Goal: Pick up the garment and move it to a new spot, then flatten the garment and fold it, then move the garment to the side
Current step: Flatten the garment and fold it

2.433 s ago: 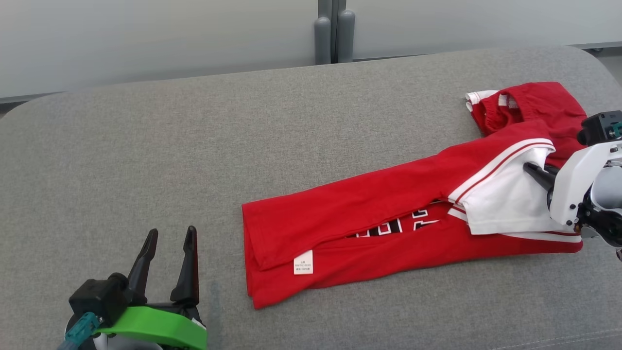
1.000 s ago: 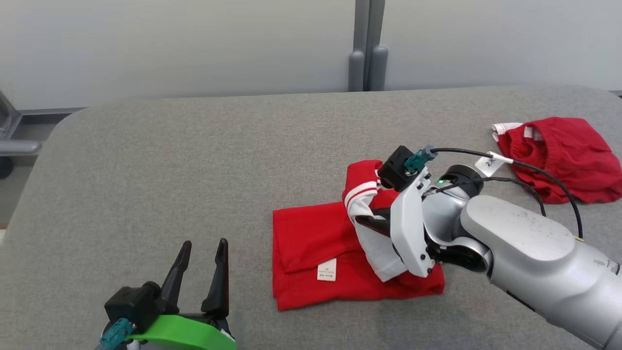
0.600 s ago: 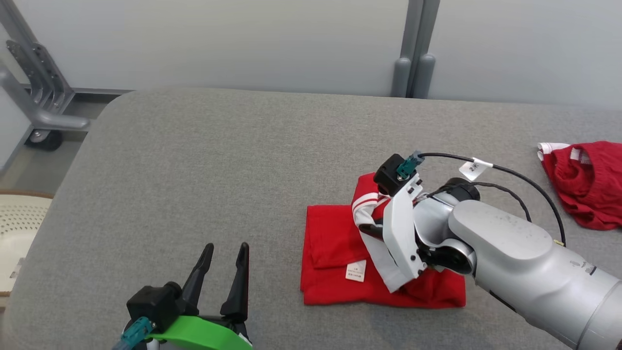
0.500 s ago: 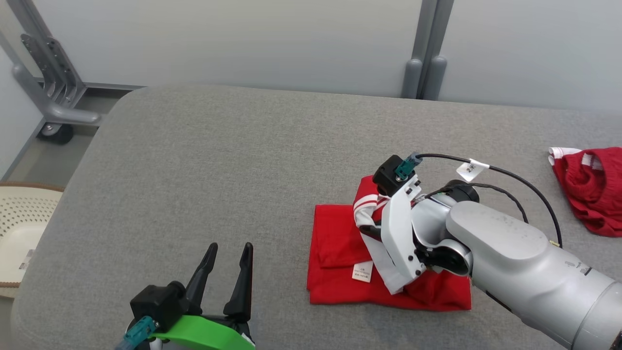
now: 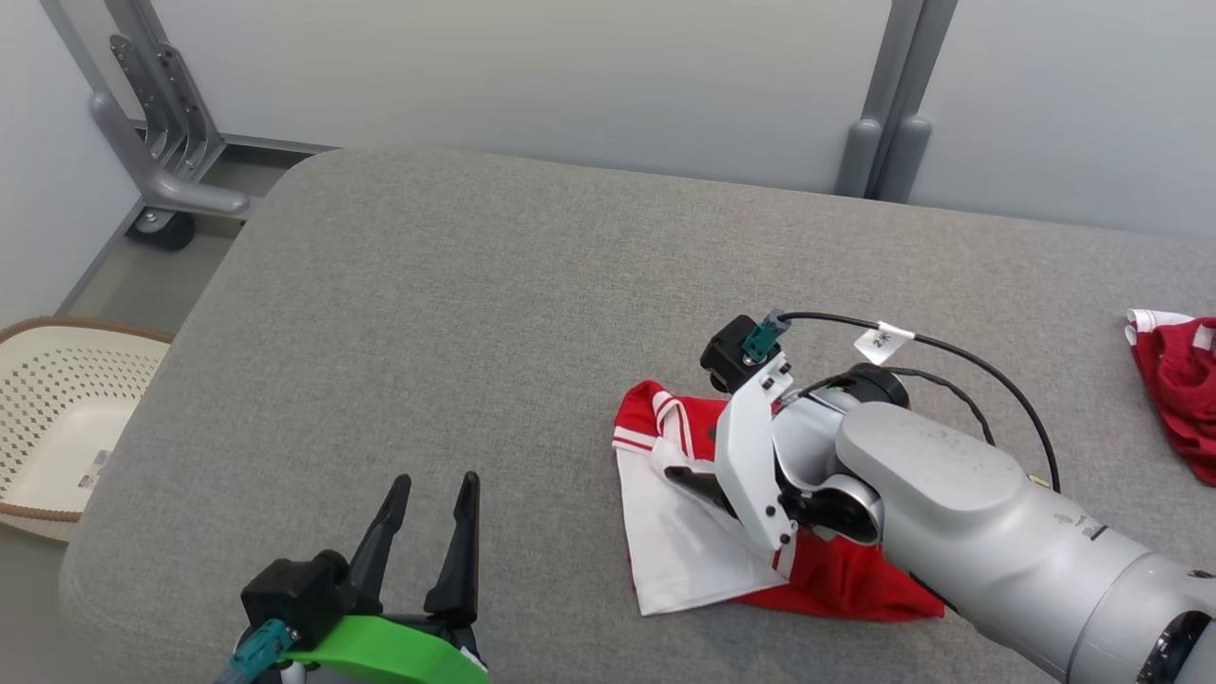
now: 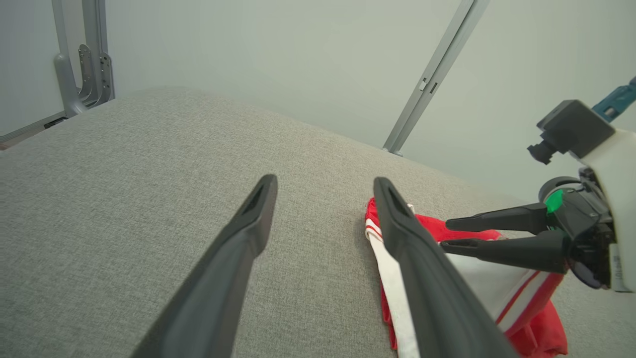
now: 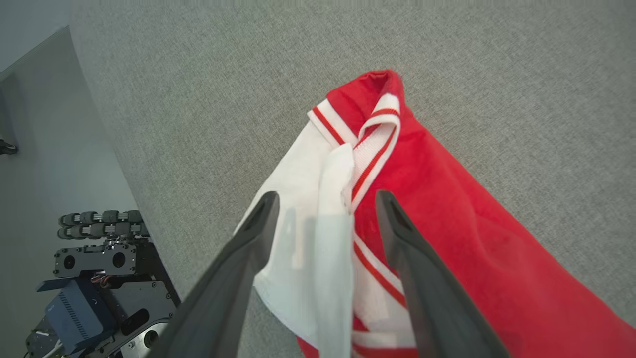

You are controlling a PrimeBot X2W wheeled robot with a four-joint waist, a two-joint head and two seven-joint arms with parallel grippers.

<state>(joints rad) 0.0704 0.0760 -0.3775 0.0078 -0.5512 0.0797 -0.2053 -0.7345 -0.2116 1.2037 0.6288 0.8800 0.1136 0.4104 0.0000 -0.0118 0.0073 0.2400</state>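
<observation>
Garment [image 5: 679, 537]: lies folded into a compact red-and-white bundle on the grey padded surface [image 5: 475, 285], in the near right part of the head view, with a white sleeve panel uppermost on the left and red cloth showing from under the arm on the right. Right gripper [image 5: 689, 480]: hangs low over the bundle, dark fingers spread apart, pinching nothing. From the right wrist: same gripper [image 7: 326, 196] straddling a loose fold of white cloth and a red-striped cuff, red body of the garment [image 7: 447, 223] stretching off toward the lower right, grey padding [image 7: 497, 74] all round; contact between fingertips and cloth: cannot tell. Left gripper [image 5: 435, 480]: sits at the lower left of the head view above its green bracket [image 5: 380, 651], well apart from the bundle, fingers likewise spread, holding nothing. From the left wrist: own fingers [image 6: 324, 181] wide over bare padding [image 6: 124, 174], the garment [image 6: 487, 283] just past the right-hand finger, and the right gripper [image 6: 445, 233] reaching in from the right, just above the cloth. Elsewhere in the head view: a second red garment [image 5: 1183, 380] at the right edge of the padding, a cream perforated basket [image 5: 47, 380] on the floor at the left, a grey metal frame [image 5: 161, 180] by the far left corner.
</observation>
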